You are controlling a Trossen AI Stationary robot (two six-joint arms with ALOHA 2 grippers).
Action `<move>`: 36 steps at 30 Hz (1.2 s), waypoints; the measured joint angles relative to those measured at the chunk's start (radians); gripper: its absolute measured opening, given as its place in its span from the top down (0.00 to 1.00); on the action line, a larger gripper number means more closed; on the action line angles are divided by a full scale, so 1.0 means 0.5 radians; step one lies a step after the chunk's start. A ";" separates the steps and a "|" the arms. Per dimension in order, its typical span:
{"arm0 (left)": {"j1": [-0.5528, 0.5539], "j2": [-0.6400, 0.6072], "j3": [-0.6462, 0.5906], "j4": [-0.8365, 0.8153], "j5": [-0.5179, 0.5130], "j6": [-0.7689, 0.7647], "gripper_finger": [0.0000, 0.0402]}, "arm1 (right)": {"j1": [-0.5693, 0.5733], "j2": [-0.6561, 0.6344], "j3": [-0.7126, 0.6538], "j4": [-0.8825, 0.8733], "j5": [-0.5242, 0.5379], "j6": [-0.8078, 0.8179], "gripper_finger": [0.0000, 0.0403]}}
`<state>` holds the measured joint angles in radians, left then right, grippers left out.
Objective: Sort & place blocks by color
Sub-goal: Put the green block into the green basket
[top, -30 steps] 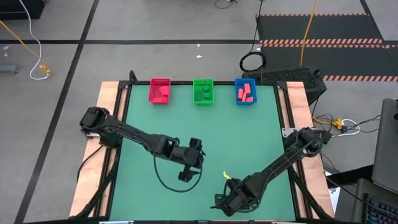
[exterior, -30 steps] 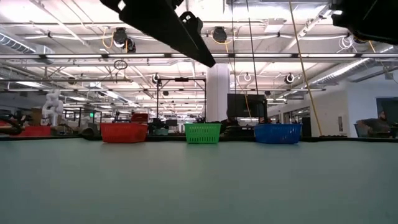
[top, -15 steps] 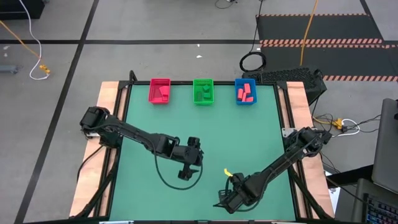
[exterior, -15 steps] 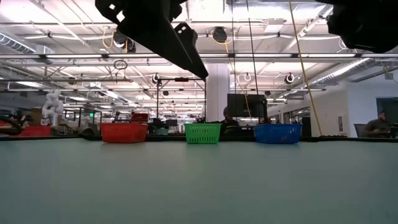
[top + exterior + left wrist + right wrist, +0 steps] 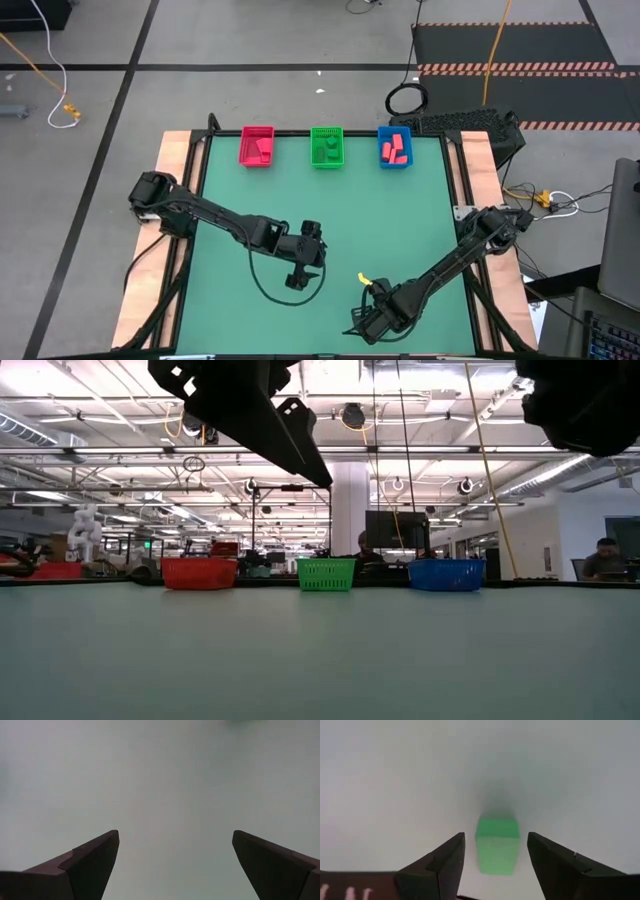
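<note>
Hovering low at the near edge of the table [image 5: 420,190], the right gripper [image 5: 495,857] has a green block [image 5: 496,845] framed between its spread fingers, apparently not clamped yet since gaps show on both sides, so a pick looks in hand. Task seems nearly done: the red bin [image 5: 258,146], green bin [image 5: 327,147] and blue bin [image 5: 394,147] along the far edge already hold blocks, red pieces in the red one, green in the green one, red/pink pieces in the blue one, which does not match by color. No other loose block shows on the mat, so this green one is probably the last to move; from above it is hidden under the right gripper. The block is a small solid green cube-ish piece, flat top, clean edges, resting on the mat; it should grip easily. Left gripper [image 5: 175,857] waits over bare mat near table center, fingers wide apart, holding nothing. Remaining: close, lift, carry to the green bin
</note>
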<state>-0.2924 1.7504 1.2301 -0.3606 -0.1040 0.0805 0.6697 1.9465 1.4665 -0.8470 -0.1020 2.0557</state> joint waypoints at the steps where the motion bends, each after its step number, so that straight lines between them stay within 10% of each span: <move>1: 0.000 0.000 0.000 -0.006 0.000 0.000 0.02 | 0.001 0.007 -0.001 0.002 -0.003 -0.007 0.50; 36: 0.000 0.000 0.001 -0.049 0.002 -0.005 0.02 | 0.005 0.088 -0.001 -0.040 -0.116 0.015 0.57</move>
<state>-0.2924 1.7504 1.2304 -0.3850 -0.1032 0.0780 0.6724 1.9904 1.4658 -0.8671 -0.1598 2.0632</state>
